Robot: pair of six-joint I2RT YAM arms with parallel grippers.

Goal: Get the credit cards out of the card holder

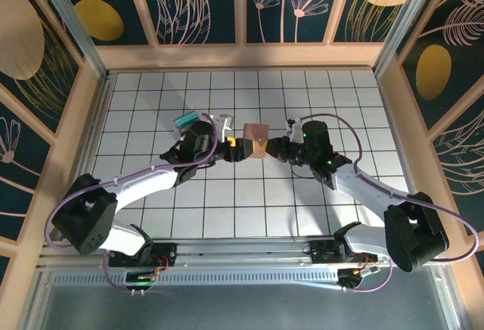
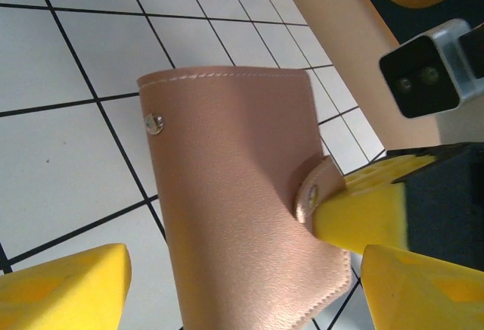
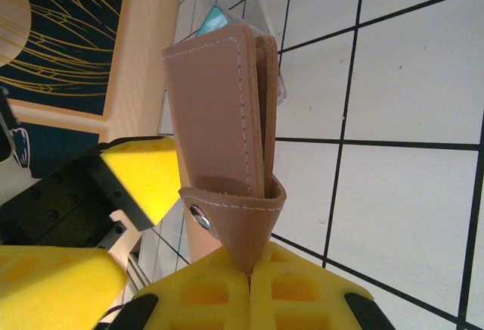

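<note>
Top view: bright, even, diffuse light, with only faint soft shadows on the white table (image 1: 151, 194) and no glare. Left wrist: card holder (image 2: 242, 194) sharp with a mild sheen, snap (image 2: 154, 123) glinting, left pads (image 2: 60, 288) blurred. Right wrist: right pads (image 3: 249, 292) equally soft.

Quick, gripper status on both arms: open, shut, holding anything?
Left gripper: open, jaws either side of the card holder, not clamped on it.
Right gripper: shut on the card holder's closing tab.
</note>
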